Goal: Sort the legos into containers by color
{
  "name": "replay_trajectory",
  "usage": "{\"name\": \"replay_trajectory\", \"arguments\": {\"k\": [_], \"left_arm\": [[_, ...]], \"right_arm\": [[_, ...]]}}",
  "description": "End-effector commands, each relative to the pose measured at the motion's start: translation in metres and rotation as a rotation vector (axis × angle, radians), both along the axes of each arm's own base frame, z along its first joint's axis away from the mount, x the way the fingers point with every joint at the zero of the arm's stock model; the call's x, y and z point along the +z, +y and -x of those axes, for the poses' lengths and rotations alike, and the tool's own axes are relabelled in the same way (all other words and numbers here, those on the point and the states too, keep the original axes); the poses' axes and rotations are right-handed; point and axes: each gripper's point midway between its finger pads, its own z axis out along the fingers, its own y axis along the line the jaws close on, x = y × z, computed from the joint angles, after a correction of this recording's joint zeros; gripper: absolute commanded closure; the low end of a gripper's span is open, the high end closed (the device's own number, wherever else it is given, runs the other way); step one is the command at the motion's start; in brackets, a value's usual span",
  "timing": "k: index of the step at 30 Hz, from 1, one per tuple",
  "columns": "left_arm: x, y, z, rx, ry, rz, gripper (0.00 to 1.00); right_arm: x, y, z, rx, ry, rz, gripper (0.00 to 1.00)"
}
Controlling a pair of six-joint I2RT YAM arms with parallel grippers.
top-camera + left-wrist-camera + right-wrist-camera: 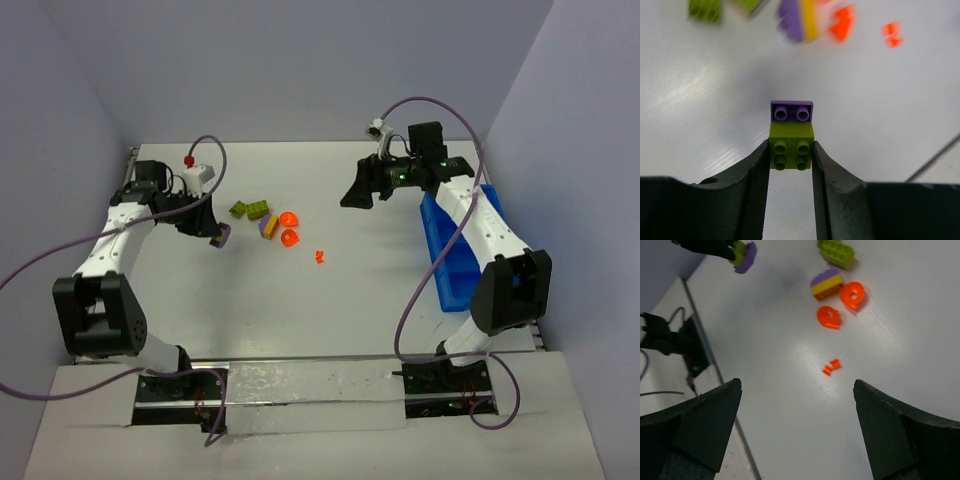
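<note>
Table; brick in left end effector

White counter, pale lavender-grey back wall, matching side walls rising at left and right, glossy strip along the counter's near edge

green-purple lego stack | clamped in left claw | other legos clustered centre | blue tray far right

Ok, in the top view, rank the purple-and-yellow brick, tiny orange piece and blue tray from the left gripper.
1. purple-and-yellow brick, just right of the left gripper.
2. tiny orange piece, mid-table.
3. blue tray, far right.
</note>
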Motion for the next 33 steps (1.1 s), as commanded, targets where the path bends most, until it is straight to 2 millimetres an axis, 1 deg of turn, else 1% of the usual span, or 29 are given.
{"name": "replay_trajectory", "arguments": {"k": [1,2,5,8,13,16,22,27,31,33], "left_arm": [[0.103,-0.078,0.029,-0.291,-0.216,0.333,1.00],[0.111,-0.087,0.033,-0.320,-0.226,0.370,1.00],[0.137,-0.119,0.050,-0.430,-0.258,0.489,1.00],[0.152,-0.136,0.059,-0.472,-0.252,0.569,1.00],[0.164,-0.150,0.075,-0.541,-0.200,0.652,1.00],[0.167,-0.154,0.081,-0.570,-0.191,0.676,1.00],[0.170,-0.158,0.086,-0.590,-0.182,0.688,1.00],[0.172,-0.159,0.085,-0.586,-0.184,0.689,1.00],[0.172,-0.159,0.084,-0.580,-0.183,0.690,1.00],[0.170,-0.160,0.083,-0.575,-0.182,0.686,1.00]], "right_arm": [[0.060,0.057,0.035,0.206,-0.050,-0.235,0.00],[0.064,0.058,0.033,0.210,-0.066,-0.242,0.00],[0.082,0.088,0.052,0.312,-0.097,-0.272,0.00],[0.089,0.107,0.065,0.377,-0.103,-0.281,0.00],[0.096,0.124,0.083,0.463,-0.099,-0.307,0.01],[0.093,0.129,0.090,0.503,-0.081,-0.316,0.02],[0.087,0.134,0.093,0.523,-0.054,-0.316,0.05],[0.082,0.139,0.096,0.555,-0.030,-0.312,0.17],[0.079,0.141,0.100,0.574,-0.023,-0.308,0.33],[0.078,0.141,0.100,0.573,-0.032,-0.303,0.43]]}}
